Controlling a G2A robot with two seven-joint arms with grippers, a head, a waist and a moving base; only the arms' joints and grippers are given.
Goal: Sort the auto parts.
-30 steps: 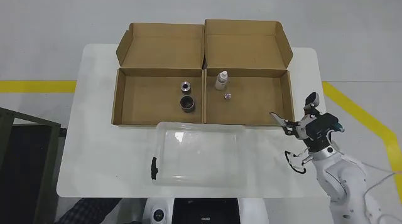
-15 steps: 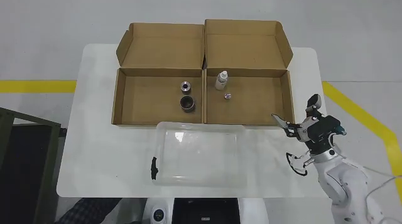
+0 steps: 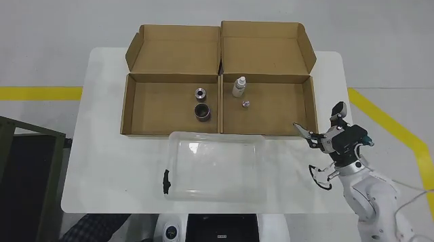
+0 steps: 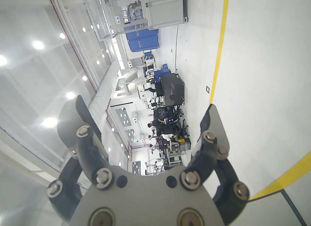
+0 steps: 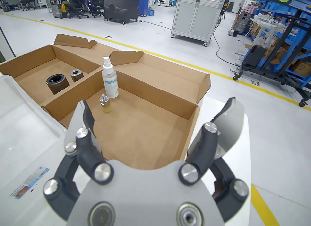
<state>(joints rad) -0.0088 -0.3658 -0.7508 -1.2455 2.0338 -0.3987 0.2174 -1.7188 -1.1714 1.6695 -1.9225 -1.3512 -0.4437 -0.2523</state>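
Auto parts [image 3: 202, 112], two metal cylinders, stand in the left cardboard box [image 3: 139, 123] in the top view; a spray bottle [image 3: 239, 86] and a small capped part [image 3: 246, 104] stand in the right cardboard box [image 3: 291, 116], and the right gripper [image 3: 304, 148] hovers by its near right corner. In the left wrist view we see the left gripper [image 4: 144, 105] spread wide, empty. In the right wrist view the right gripper [image 5: 158, 104] gapes wide, empty.
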